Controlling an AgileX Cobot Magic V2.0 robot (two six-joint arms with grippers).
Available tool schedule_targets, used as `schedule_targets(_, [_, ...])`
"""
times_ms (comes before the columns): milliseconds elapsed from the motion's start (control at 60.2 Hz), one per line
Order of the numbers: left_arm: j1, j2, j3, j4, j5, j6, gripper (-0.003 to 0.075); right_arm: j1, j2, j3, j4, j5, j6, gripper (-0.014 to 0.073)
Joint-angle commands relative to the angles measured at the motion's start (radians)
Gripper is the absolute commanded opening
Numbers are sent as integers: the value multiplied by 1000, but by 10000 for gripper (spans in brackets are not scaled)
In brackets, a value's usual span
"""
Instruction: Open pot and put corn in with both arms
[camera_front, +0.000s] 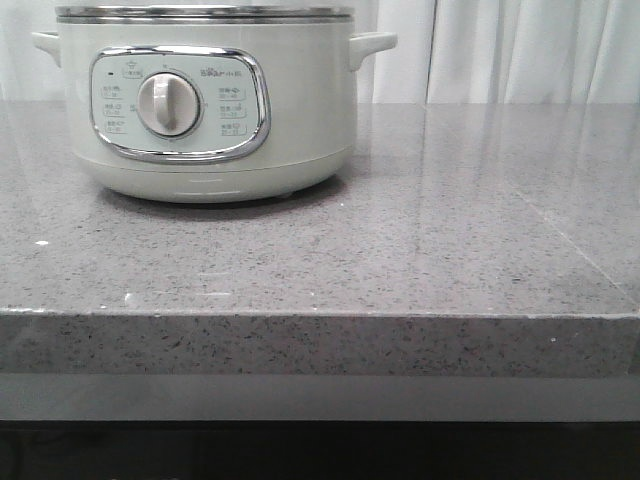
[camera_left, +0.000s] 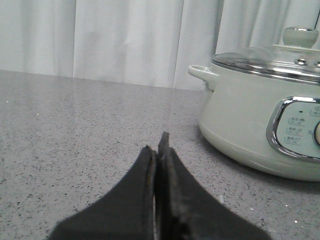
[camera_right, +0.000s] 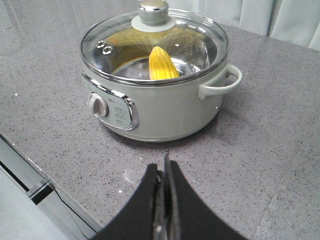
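The pale-green pot (camera_front: 205, 100) stands at the back left of the grey counter, its dial facing me. It also shows in the left wrist view (camera_left: 260, 115) and the right wrist view (camera_right: 155, 95). Its glass lid (camera_right: 155, 42) with a round knob (camera_right: 153, 11) sits closed on the rim. The yellow corn (camera_right: 162, 64) lies inside the pot under the lid. My left gripper (camera_left: 157, 145) is shut and empty, low over the counter, apart from the pot. My right gripper (camera_right: 162, 167) is shut and empty, above the counter in front of the pot.
The grey speckled counter (camera_front: 400, 260) has a front edge near the camera. White curtains (camera_front: 520, 50) hang behind it. The pot's side handles (camera_right: 222, 82) stick out on each side. Neither arm shows in the front view.
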Motion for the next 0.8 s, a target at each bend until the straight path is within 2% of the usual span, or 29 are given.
schedule_targets(0, [2, -12, 11, -8, -85, -1, -20, -3, 2, -24, -5, -70, -5, -69])
schedule_targets(564, [2, -12, 11, -8, -85, -1, -20, -5, -15, -11, -5, -71, -5, -69])
schedule_targets(697, [2, -12, 11, -8, -85, -1, -20, -116, -113, 57, -1, -92, -5, -69])
schedule_targets(780, [2, -12, 11, -8, -85, -1, -20, -220, -209, 138, -1, -130, -5, -69])
